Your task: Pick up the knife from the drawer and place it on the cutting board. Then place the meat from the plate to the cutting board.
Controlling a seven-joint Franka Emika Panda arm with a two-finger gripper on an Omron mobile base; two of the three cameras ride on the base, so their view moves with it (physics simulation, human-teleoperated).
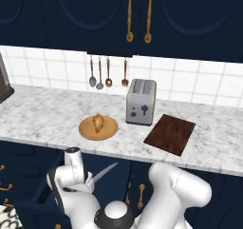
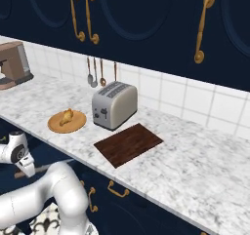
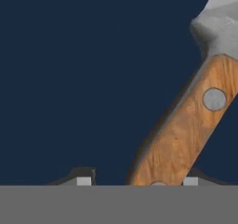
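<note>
Wooden-handled knife (image 1: pixel 103 171) (not yet held), blade up-right

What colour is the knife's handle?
Warm brown wood with grey metal rivets; the knife handle shows best in the hand view.

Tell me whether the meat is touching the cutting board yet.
Apart. In the left base view the meat sits on the plate, with the toaster and bare counter between it and the cutting board.
</note>
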